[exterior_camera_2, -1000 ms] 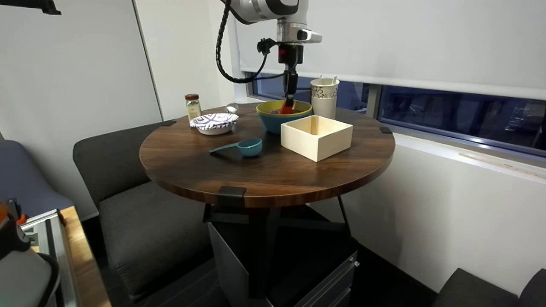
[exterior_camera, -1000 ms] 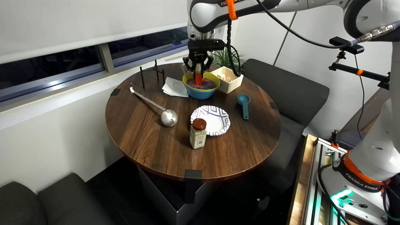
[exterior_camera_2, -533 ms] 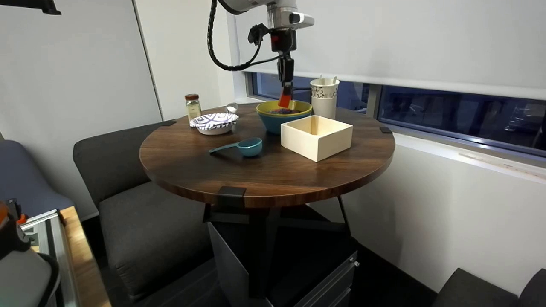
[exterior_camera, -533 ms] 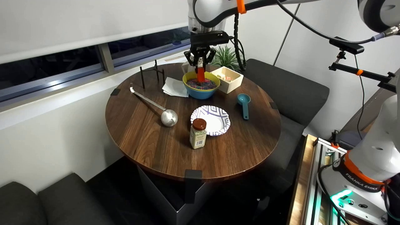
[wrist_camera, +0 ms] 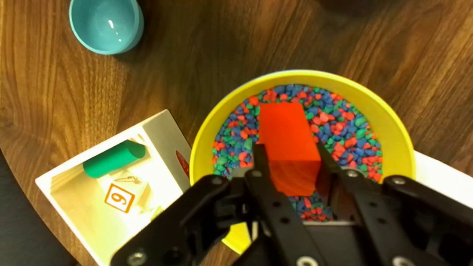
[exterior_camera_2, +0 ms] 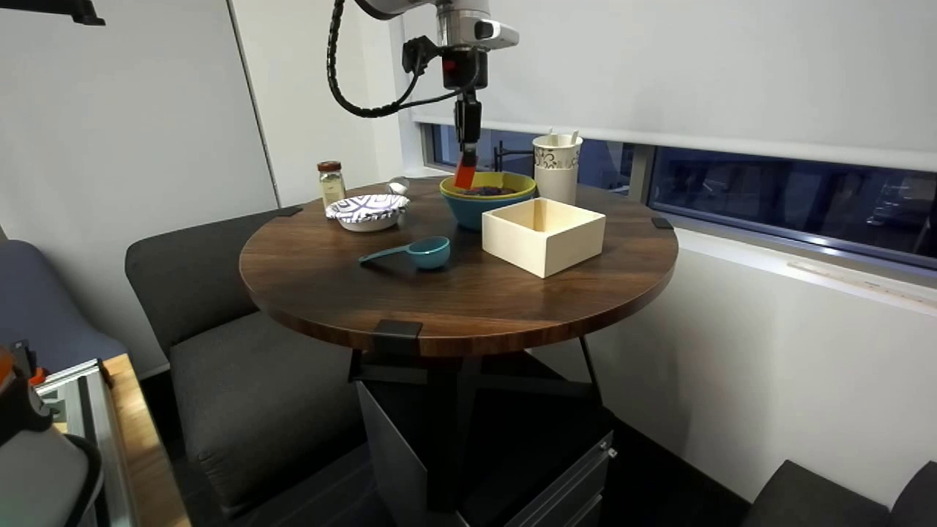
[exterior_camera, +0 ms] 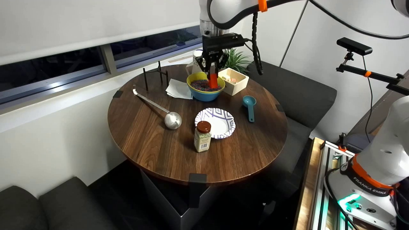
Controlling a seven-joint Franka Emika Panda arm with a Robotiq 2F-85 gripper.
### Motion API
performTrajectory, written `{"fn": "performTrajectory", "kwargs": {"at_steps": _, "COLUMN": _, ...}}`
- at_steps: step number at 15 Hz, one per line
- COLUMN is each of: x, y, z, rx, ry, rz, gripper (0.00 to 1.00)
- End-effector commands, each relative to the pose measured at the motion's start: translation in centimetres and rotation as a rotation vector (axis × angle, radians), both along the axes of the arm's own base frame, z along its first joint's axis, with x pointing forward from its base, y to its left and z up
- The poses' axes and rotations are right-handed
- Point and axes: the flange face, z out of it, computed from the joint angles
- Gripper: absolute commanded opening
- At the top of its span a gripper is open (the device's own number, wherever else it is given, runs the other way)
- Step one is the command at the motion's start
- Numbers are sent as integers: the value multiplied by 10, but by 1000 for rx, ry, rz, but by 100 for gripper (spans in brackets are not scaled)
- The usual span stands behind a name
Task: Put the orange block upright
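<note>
One orange block (wrist_camera: 289,133), tilted, pinched in the hand (wrist_camera: 291,159), over a yellow bowl (wrist_camera: 396,144)

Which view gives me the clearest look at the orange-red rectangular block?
The wrist view: the orange-red block looks largest there, two faces showing in the black hand. Both exterior views show it small below the hand, its lower end seen against the blue-and-yellow bowl.

The claw (exterior_camera: 213,75) is pointing down, its fingers (wrist_camera: 261,162) are clasping, and the wrist (exterior_camera: 213,28) is standing above it.
</note>
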Motion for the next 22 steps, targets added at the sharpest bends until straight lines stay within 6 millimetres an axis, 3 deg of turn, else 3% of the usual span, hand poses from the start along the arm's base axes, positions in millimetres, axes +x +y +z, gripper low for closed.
{"fn": "performTrajectory", "kwargs": {"at_steps": 1, "x": -13, "y": 4, "z": -22, "rx": 24, "ry": 2, "rz": -16, "gripper": 9}}
{"fn": "performTrajectory", "kwargs": {"at_steps": 10, "x": -14, "y": 10, "z": -42, "rx": 17, "ry": -174, "rz": 63, "gripper": 9}}
{"fn": "performTrajectory", "kwargs": {"at_steps": 18, "x": -65, "y": 35, "z": -45, "rx": -45, "ry": -232, "rz": 259, "gripper": 9}}
{"fn": "performTrajectory", "kwargs": {"at_steps": 22, "x": -79, "y": 33, "z": -50, "rx": -79, "ry": -264, "rz": 299, "gripper": 9}}
